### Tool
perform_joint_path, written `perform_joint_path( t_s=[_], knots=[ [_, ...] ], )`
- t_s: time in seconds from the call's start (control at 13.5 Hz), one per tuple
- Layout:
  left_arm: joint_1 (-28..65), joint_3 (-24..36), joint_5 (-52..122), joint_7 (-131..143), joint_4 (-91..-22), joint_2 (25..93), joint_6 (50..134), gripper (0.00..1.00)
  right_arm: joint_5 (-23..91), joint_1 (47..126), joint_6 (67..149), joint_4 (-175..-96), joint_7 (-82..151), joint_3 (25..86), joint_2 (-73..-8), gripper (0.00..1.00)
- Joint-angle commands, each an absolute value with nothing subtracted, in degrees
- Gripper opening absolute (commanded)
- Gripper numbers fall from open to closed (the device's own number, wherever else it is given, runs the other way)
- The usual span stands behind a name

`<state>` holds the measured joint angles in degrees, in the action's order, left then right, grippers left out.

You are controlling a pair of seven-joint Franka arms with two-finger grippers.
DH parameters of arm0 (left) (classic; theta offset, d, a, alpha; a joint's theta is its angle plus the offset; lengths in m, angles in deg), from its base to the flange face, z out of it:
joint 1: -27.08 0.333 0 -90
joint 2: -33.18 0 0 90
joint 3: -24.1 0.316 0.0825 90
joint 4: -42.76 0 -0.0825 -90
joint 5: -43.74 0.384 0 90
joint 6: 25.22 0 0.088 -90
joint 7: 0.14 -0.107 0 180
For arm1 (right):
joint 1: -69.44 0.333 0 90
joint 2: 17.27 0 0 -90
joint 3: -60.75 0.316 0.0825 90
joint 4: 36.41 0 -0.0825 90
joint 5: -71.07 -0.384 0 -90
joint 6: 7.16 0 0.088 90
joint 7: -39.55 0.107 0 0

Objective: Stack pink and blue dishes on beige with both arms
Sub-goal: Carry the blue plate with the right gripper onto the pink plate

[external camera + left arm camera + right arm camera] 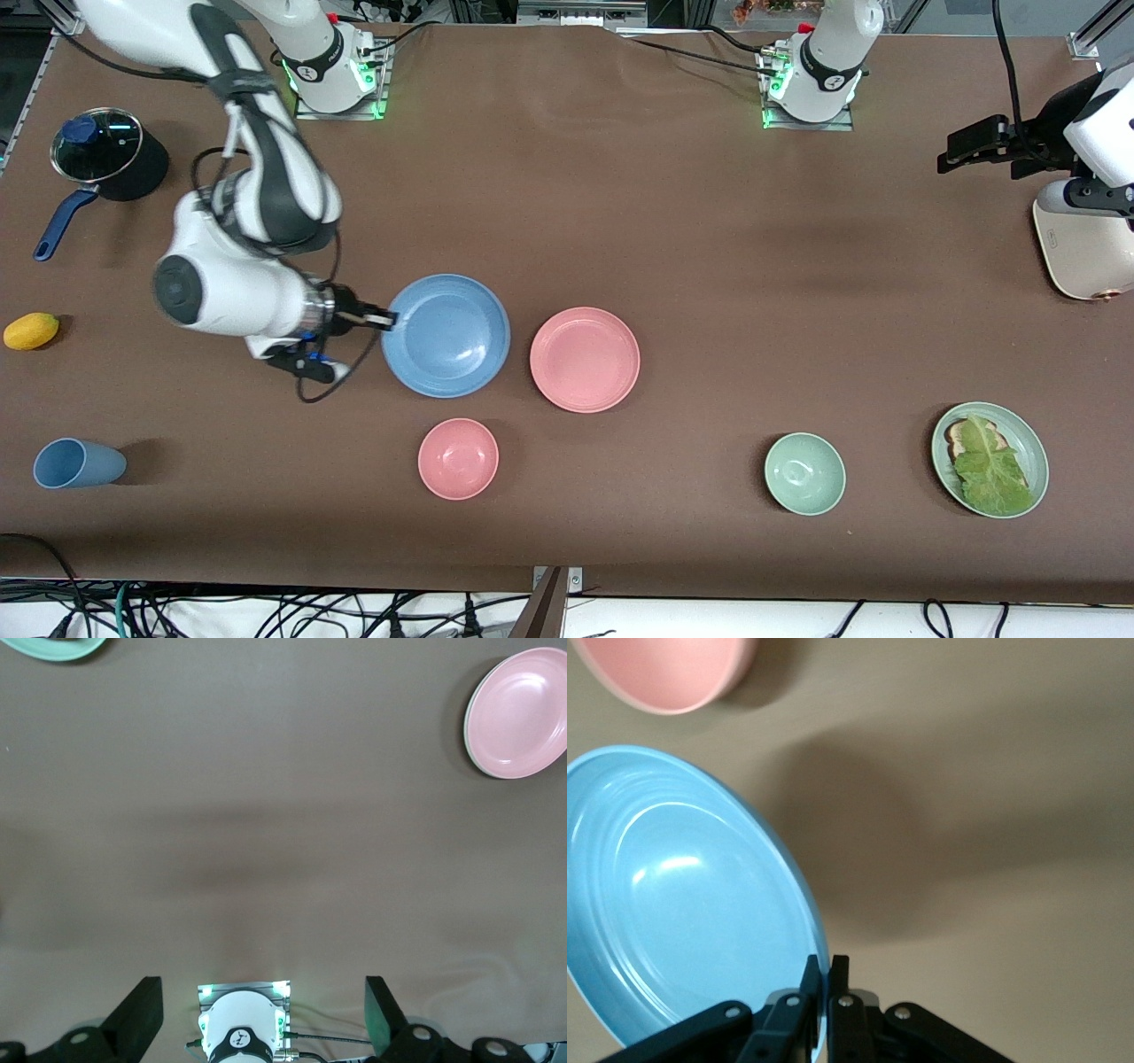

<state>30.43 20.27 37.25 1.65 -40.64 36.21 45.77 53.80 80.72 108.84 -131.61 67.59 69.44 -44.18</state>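
I am clamping my right hand [387, 320] on the blue plate [447, 335] rim, beside the pink plate [585, 359]. A beige plate's edge is showing under the pink one. I should lift level. My left hand [264, 1028] is waiting, released.

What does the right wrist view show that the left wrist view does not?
Only the right wrist view: the blue plate, its rim pinched by the right gripper, and the pink bowl. Only the left wrist view: the pink plate, the open left gripper above the left arm's base, and a green dish's edge. Both: the brown table.
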Motion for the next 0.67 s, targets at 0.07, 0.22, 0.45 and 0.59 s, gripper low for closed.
perform_joint_path(
  t_s=[0.07,0.22,0.45,0.59],
  knots=[
    [26.82,23.31,38.90,0.92,-46.97,31.77,49.31,1.00,54.89,89.98,118.24,-130.19,76.80,69.01,-47.94,0.00],
    [26.65,24.19,39.42,0.74,-47.41,31.60,50.18,1.00,59.71,93.77,121.76,-129.14,79.09,69.01,-50.40,0.00],
    [25.94,24.28,41.27,-0.84,-47.68,31.16,50.80,1.00,61.22,96.68,126.16,-125.80,82.00,68.93,-54.26,0.00],
    [26.03,24.28,41.36,-0.84,-47.68,31.42,50.89,1.00,62.54,97.21,128.44,-124.91,82.00,68.93,-56.03,0.00]
  ],
)
